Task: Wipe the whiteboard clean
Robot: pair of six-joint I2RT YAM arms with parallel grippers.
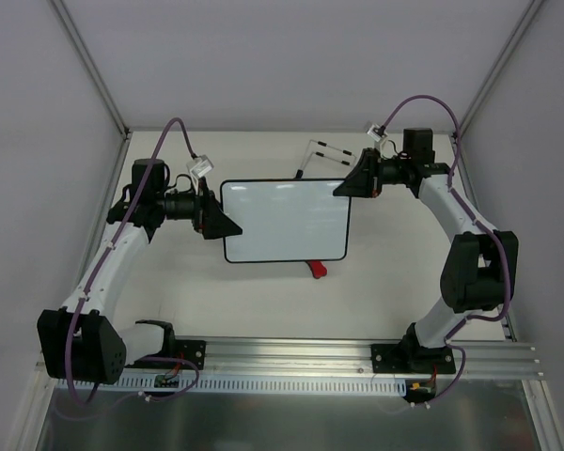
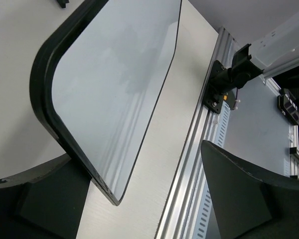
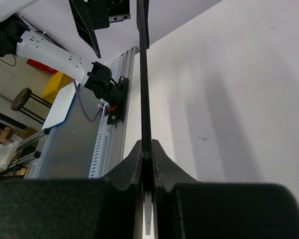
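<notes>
The whiteboard [image 1: 285, 221] is plain white with a thin black frame, in the middle of the table. My right gripper [image 1: 343, 188] is shut on its far right corner. In the right wrist view the whiteboard [image 3: 144, 74] runs edge-on away from my right gripper [image 3: 147, 149], pinched between both fingers. My left gripper [image 1: 227, 225] stands open at the board's left edge. In the left wrist view the whiteboard [image 2: 114, 89] lies against the left finger [image 2: 45, 199], and the other finger of my left gripper [image 2: 139, 169] stands well apart from it.
A small red bone-shaped toy [image 1: 318, 270] pokes out from under the board's near edge. A bent wire stand is at the back of the table. An aluminium rail [image 1: 291, 357] runs along the near edge. White walls enclose the left, right and back.
</notes>
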